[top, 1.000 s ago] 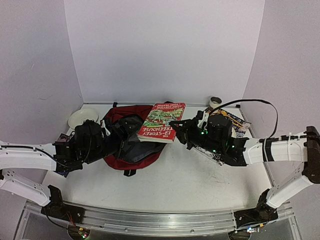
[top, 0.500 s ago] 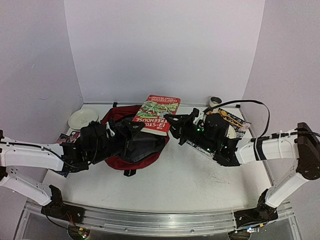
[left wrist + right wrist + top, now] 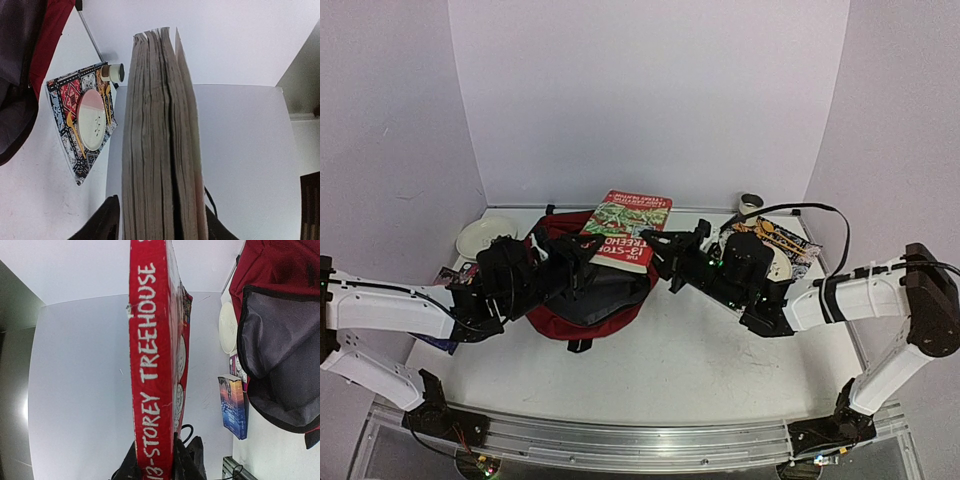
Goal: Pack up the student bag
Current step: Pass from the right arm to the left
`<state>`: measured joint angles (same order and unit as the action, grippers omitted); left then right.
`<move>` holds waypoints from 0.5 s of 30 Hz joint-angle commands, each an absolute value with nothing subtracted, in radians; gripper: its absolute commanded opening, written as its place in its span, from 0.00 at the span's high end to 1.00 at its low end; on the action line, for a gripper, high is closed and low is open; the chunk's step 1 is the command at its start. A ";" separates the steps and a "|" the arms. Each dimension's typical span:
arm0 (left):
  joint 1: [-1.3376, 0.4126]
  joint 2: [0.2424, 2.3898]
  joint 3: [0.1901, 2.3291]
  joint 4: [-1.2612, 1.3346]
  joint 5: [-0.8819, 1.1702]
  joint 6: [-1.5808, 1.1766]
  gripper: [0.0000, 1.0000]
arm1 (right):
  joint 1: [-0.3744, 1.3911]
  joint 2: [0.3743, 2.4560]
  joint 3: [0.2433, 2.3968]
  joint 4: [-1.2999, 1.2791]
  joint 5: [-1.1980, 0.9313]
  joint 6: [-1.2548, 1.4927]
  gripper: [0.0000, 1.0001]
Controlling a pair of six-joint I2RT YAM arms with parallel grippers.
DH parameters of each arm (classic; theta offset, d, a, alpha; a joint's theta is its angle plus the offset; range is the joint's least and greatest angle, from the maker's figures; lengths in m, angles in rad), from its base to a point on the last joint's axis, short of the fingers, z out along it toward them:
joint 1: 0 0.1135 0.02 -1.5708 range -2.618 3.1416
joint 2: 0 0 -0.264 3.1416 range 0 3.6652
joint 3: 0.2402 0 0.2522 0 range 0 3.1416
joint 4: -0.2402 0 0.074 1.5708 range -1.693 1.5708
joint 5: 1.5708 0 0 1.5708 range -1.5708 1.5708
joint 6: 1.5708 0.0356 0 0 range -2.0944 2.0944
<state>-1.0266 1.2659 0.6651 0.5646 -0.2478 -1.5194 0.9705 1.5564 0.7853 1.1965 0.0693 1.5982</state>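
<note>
1. The right end effector [image 3: 155,452] clamps the book [image 3: 625,228] by its spine.
2. The left end effector [image 3: 160,210] flanks the pages; whether it grips, I cannot tell.
3. The bag [image 3: 595,300] lies open on the desk [image 3: 700,360], near the book.
4. This is the loading step. Next, I judge, the book must tilt into the opening.

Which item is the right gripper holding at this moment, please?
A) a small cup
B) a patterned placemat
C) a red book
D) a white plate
C: in the right wrist view the spine of the red book sits pinched in the right gripper, and the top view shows it raised beside the open student bag.
</note>
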 commanded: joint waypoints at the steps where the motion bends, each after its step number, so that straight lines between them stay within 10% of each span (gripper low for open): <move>1: -1.016 1.259 0.672 0.643 -0.258 -1.521 0.61 | 0.975 1.558 0.835 1.340 0.057 1.602 1.00; 8: -0.994 1.230 0.636 0.643 -0.252 -1.510 0.99 | 0.974 1.566 0.822 1.337 0.051 1.590 0.93; 15: -0.942 1.147 0.543 0.642 -0.252 -1.518 1.00 | 0.960 1.562 0.805 1.295 0.033 1.555 0.70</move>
